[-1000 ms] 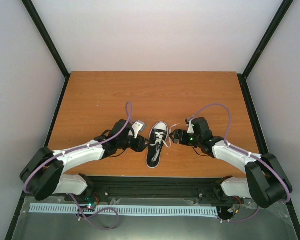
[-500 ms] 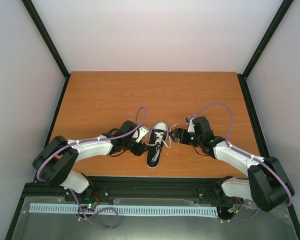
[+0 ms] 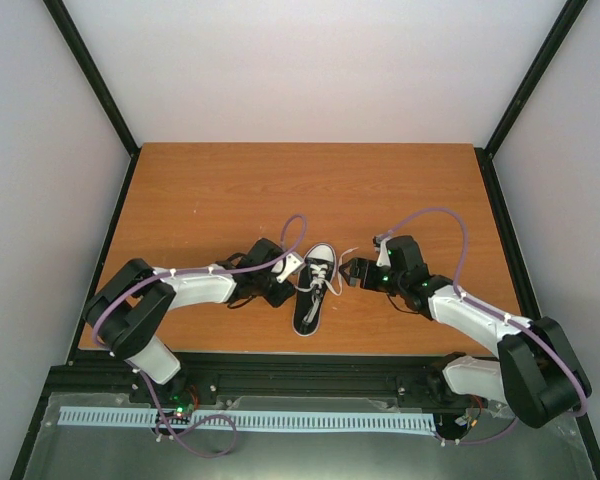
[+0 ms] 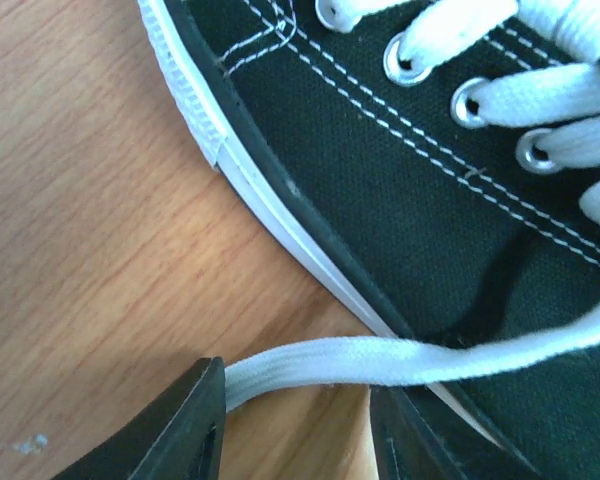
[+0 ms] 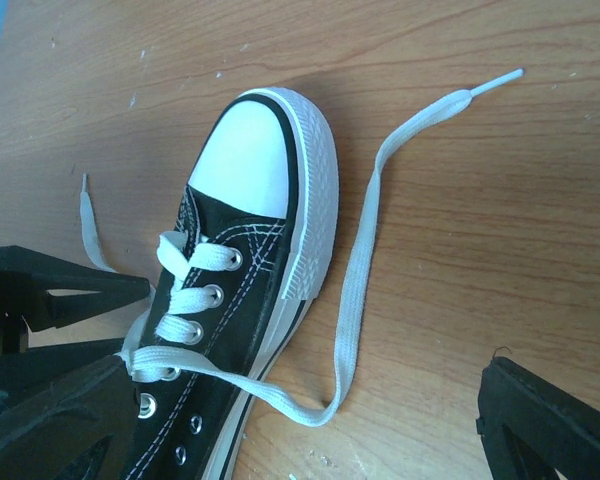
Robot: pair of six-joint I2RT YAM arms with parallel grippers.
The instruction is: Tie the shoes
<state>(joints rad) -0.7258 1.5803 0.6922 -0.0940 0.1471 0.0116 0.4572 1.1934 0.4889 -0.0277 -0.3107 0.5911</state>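
The small black sneaker [image 3: 314,290] with white toe cap lies near the table's front edge, toe pointing away. My left gripper [image 3: 291,283] is at its left side, open. In the left wrist view the left white lace [image 4: 380,360] runs across the gap between the fingers [image 4: 185,430] of the left gripper [image 4: 295,405], beside the shoe's sole [image 4: 280,200]. My right gripper [image 3: 348,272] is open at the shoe's right side. In the right wrist view the right lace [image 5: 355,290] lies looped on the table between the wide-apart jaws of the right gripper [image 5: 305,410], beside the shoe [image 5: 250,190].
The wooden table [image 3: 310,190] is framed by black posts and white walls. The left gripper's black fingers [image 5: 60,290] show beyond the shoe in the right wrist view. A lace tip [image 5: 85,215] lies on the wood there.
My left arm has folded and its gripper has moved down at the shoe's left side. The right gripper has barely moved. The shoe has stayed in place.
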